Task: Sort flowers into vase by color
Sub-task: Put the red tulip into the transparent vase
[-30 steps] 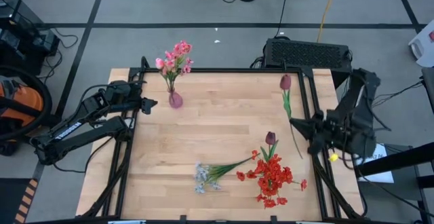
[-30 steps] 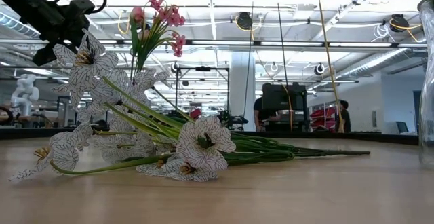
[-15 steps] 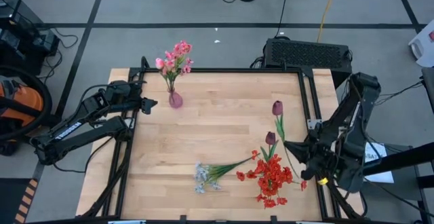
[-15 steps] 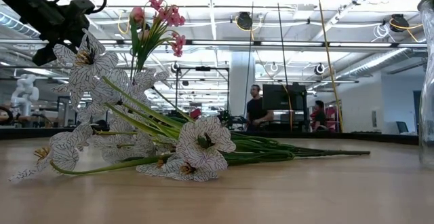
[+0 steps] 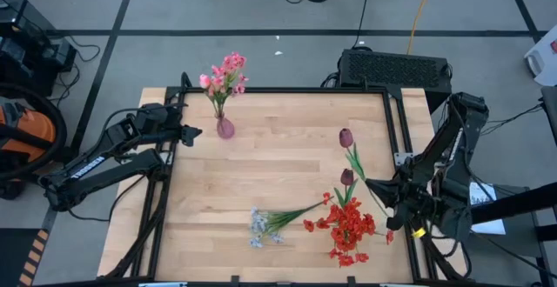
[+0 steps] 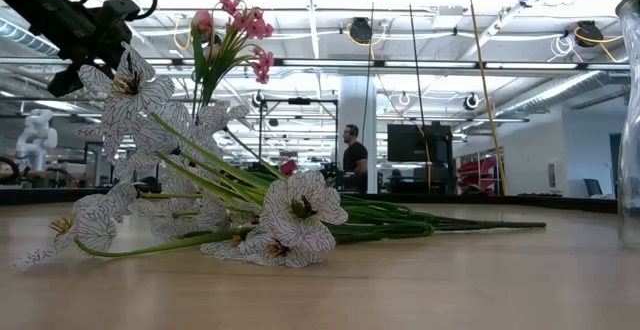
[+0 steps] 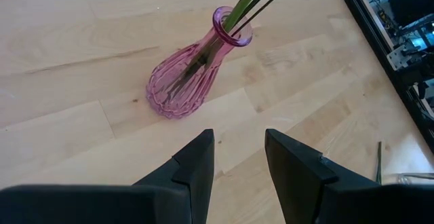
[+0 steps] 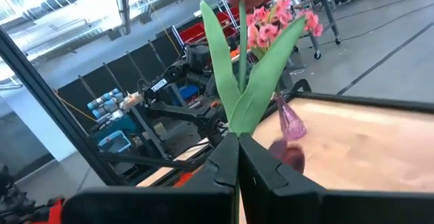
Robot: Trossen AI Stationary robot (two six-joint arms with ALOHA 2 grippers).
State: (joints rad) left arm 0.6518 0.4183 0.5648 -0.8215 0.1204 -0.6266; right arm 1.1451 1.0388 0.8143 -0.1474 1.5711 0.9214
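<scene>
The right gripper [image 8: 237, 157] is at about 4 o'clock on the tabletop [image 5: 287, 161]. Its fingers are pinching the thin green stem of a dark maroon tulip [image 5: 345, 137], and the bloom points toward the middle. The stem looks light and bendy, so a low grip lets the top wobble. The pink vase [image 7: 191, 75] stands at 10 o'clock with pink flowers [image 5: 224, 74] in it. It looks small and easy to tip. The left gripper [image 7: 236, 166] waits just beside the vase, fingers spread. A second tulip [image 5: 347, 177], red flowers [image 5: 348, 226] and a pale bunch [image 5: 259, 228] lie near 5 to 6 o'clock.
</scene>
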